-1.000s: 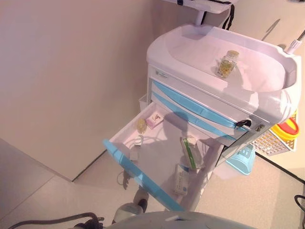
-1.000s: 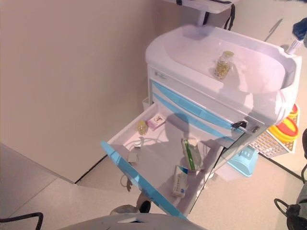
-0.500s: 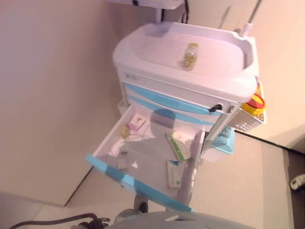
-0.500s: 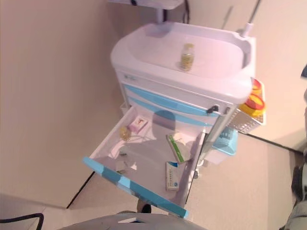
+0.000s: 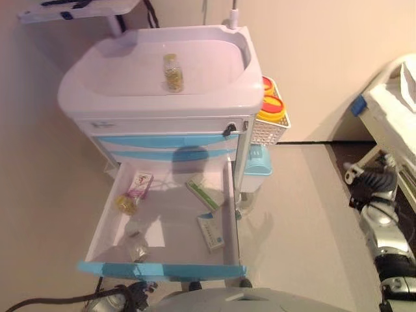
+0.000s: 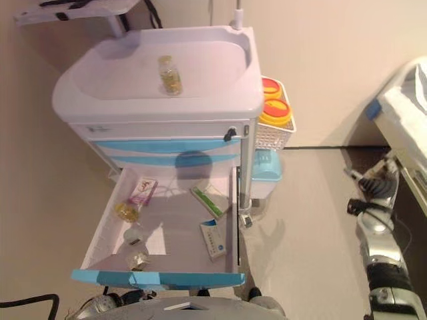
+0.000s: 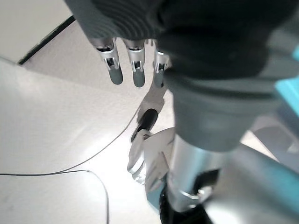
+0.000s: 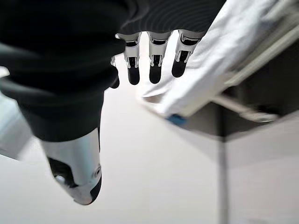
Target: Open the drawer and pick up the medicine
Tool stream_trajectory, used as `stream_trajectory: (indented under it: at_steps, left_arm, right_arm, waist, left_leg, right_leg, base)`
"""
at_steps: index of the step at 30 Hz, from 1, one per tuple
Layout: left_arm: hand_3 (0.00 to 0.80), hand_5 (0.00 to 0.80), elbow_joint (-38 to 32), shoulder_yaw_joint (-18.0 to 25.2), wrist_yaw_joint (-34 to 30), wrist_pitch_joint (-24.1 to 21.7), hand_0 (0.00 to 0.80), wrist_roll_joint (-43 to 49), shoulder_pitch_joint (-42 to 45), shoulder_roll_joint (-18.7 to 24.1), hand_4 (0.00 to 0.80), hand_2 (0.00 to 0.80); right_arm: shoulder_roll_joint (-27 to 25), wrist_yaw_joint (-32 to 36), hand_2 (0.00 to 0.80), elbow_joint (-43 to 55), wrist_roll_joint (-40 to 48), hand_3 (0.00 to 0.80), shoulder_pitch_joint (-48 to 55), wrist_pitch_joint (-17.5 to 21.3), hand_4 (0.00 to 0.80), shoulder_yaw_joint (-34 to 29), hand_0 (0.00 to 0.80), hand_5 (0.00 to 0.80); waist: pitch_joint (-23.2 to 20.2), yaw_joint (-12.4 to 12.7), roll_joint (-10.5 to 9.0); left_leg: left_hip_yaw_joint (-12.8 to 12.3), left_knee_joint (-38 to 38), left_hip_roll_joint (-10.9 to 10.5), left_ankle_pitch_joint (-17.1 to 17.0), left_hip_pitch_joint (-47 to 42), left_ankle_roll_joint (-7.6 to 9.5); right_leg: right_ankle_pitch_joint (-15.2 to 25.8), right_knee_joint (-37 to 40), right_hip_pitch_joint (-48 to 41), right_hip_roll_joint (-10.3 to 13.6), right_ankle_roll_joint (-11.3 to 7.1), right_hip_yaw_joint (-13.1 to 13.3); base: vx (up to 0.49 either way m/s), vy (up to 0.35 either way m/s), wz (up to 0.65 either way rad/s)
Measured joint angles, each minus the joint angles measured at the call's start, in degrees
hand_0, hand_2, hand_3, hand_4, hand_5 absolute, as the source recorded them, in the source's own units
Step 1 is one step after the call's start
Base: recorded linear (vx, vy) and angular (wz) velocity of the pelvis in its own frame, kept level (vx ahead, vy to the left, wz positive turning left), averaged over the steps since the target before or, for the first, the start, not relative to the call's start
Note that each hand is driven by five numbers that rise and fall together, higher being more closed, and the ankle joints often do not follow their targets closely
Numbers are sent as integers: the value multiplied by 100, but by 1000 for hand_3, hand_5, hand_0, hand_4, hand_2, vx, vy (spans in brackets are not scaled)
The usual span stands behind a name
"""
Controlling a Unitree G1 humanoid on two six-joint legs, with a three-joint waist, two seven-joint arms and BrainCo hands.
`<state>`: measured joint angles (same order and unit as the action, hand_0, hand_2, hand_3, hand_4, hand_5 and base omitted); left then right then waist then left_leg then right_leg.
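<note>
The white cart (image 5: 214,91) has its lower drawer (image 5: 162,270) pulled fully out, its blue front nearest me. Inside lie a pink box (image 5: 138,184), a small yellow bottle (image 5: 125,204), a green-and-white box (image 5: 203,192) and a blue-and-white box (image 5: 211,232). A bottle of yellow capsules (image 5: 172,71) stands on the cart's top. My left hand (image 7: 135,70) hangs over the floor, fingers straight, holding nothing. My right hand (image 6: 368,190) hangs far to the right of the cart, open and empty, its fingers (image 8: 156,65) pointing toward a bed sheet.
A white basket (image 5: 272,129) with yellow, red-lidded containers hangs on the cart's right side, above a light blue bin (image 5: 259,162). A bed with white sheets (image 5: 396,91) stands at the far right. A shelf (image 5: 78,10) sits behind the cart on the left.
The camera has swung right, so the cart shows front-on and the bed and my right arm have come into view. The drawer and its contents are unchanged.
</note>
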<state>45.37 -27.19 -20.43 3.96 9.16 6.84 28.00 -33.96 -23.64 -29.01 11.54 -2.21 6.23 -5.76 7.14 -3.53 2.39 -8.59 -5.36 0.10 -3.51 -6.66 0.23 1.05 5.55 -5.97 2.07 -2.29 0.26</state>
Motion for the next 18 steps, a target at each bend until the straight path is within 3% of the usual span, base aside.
stream_trajectory:
  at_steps: [4, 9, 13, 18]
  left_arm:
    - [0, 0, -915, 9, -268, 229, 0, -32, -28, 392, 0, 0]
    - [0, 0, -2123, 24, -546, 395, 0, -717, -415, 925, 0, 0]
    - [0, 0, -2446, 24, -509, 481, 0, -1437, -1498, 1381, 0, 0]
    - [0, 0, -2415, 72, -221, 502, 0, -2204, -3160, 1954, 0, 0]
  right_arm:
    - [408, 116, 0, -584, -170, 0, 308, 29, 0, 331, 0, 0]
    - [504, 329, 0, -1205, -488, 0, 392, 198, 0, 839, 0, 0]
    - [473, 427, 0, -1686, -474, 0, -142, 459, 0, 1243, 0, 0]
    - [494, 530, 0, -1751, -473, 0, -770, 725, 0, 1743, 0, 0]
  waist:
    - [112, 16, -25]
    - [273, 75, 95]
    - [901, 82, 151]
    - [1839, 31, 101]
  left_leg:
    - [-129, 20, 7, 8, 30, 6]
    - [-350, 27, -7, -9, 344, 45]
    - [-552, 231, -24, -125, 1016, 109]
    - [-698, 986, -24, 36, 1969, 179]
  right_leg:
    - [18, 0, 75, -2, -3, 80]
    - [142, -81, 545, 52, -53, 97]
    - [232, -523, 1439, 92, -76, 227]
    - [128, -1492, 2588, 127, -97, 319]
  base:
    - [-6, -15, -12]
    - [-185, 30, -25]
    - [-211, 40, -30]
    - [-91, 48, -21]
